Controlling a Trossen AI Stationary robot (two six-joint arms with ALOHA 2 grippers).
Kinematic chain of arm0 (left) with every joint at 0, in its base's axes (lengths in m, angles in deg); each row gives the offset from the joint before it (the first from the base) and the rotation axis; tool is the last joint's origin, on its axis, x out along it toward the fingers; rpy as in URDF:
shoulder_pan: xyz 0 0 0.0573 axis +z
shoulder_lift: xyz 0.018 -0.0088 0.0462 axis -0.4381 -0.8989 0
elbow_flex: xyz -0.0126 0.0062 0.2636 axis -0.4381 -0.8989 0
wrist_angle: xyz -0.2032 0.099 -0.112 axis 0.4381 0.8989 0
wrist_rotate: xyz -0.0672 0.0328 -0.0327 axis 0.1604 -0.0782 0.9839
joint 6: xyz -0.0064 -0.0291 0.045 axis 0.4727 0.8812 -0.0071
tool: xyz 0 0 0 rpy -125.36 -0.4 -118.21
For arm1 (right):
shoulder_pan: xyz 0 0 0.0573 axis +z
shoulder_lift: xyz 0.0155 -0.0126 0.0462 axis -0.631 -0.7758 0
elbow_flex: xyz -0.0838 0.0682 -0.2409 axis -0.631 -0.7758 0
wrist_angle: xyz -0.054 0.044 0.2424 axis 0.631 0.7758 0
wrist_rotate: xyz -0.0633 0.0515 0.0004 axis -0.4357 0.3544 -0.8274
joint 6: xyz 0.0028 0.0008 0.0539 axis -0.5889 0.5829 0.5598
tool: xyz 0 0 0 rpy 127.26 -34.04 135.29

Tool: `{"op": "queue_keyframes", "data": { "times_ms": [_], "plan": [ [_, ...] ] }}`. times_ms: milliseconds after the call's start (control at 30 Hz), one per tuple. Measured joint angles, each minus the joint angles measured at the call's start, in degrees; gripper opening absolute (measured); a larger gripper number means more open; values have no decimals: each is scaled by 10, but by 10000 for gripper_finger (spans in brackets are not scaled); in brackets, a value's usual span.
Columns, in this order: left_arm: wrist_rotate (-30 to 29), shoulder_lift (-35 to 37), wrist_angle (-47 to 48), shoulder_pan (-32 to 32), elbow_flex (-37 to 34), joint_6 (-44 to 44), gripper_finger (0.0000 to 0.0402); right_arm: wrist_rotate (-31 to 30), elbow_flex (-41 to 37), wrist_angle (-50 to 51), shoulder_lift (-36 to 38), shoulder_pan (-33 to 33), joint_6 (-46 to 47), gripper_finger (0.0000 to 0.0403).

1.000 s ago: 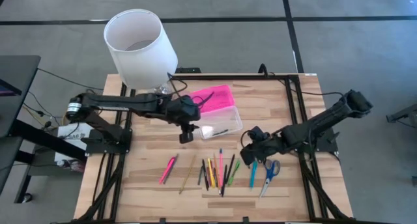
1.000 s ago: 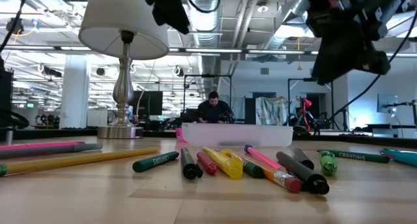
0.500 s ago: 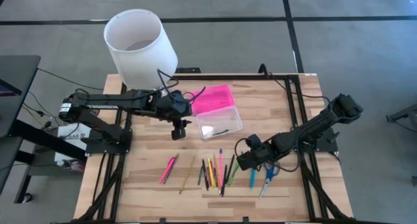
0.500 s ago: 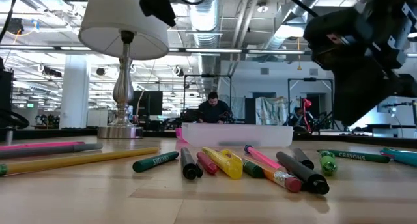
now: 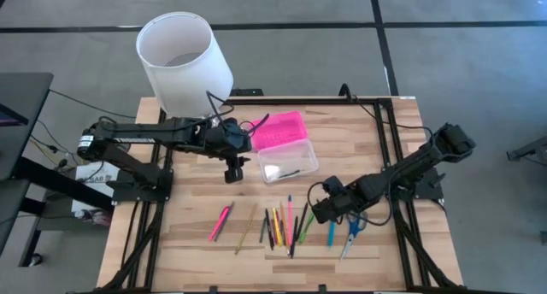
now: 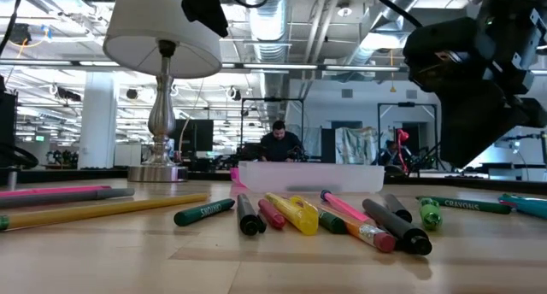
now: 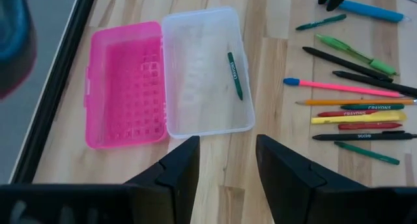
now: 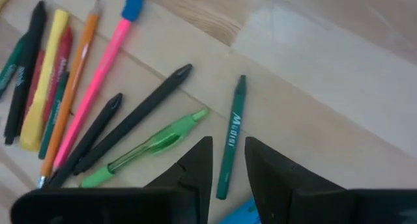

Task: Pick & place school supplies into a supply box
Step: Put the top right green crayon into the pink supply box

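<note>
Hidden or indeterminate items:
- Right gripper (image 5: 314, 211): fingertips were masked by its own body from above; in the low view only a dark bulk showed, cut by the frame edge.
- Green crayon (image 8: 230, 137): its lower end was visible between the dark fingers (image 8: 195, 168).
- Blue object (image 8: 238, 213): only a sliver was seen, kind not tellable.
- Lamp (image 6: 162, 38): shade top was cut off.
- Person (image 6: 280, 144): distant, hands hidden behind the supply box (image 6: 310, 176).
- Marker lettering: mostly too small to read.
</note>
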Motion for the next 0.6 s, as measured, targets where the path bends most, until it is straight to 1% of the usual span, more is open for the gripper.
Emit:
{"op": "queue_keyframes", "data": {
  "times_ms": [67,133,200,433,600],
  "plan": [
    [-6,0,0,0,0,0,146,-4,1,-11,-13,-1,-16,93],
    [-12,0,2,0,0,1,146,-4,0,-2,-24,-1,-18,99],
    [-13,0,3,0,0,4,146,-3,1,-14,-39,-1,-18,105],
    [-13,0,11,0,0,11,146,28,0,-33,-78,-1,-28,125],
    [-13,0,11,0,0,11,146,37,1,-31,-83,-2,-23,135]
  ]
}}
